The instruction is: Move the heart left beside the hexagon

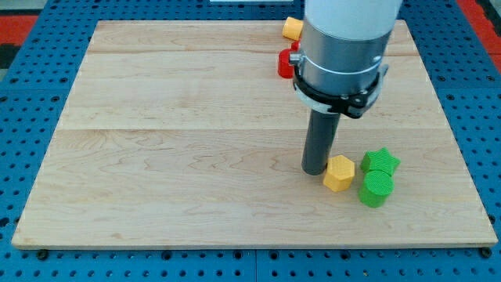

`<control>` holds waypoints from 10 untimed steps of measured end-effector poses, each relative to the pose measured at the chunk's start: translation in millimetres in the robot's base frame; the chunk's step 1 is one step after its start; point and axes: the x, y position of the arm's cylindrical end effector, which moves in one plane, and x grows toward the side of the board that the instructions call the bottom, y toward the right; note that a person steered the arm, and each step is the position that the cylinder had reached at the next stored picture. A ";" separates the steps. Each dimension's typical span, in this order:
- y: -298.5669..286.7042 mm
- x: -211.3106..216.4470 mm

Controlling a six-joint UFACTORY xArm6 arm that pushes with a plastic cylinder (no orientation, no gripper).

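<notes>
End effector is a bare rod with nothing to open or close, and it holds nothing. The tip (315, 171) is down on the surface (180, 141), toward the bottom-right corner, touching or just beside the left side of the yellow hexagon (339, 173). A green star (380, 161) and a green round block (376, 189) sit just right of the hexagon, toward the right edge, but its left side is a free spot, and the tip is standing in it. The heart isn't confirmed. The two candidates are well away near the top edge: a yellow block (292, 28) at the edge and a red block (286, 64) just below it. Both are partly hidden behind the arm housing, so their shapes can't be made out. Best guess is that one of them is the heart. If so, the rod is parked at the target, not behind the block. It probably needs to clear out, go round to the candidate's top-edge side and push it toward the hexagon.
</notes>
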 end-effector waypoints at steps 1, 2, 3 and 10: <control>-43.4 -24.3; -94.3 -74.7; -105.9 -155.7; -48.8 -324.6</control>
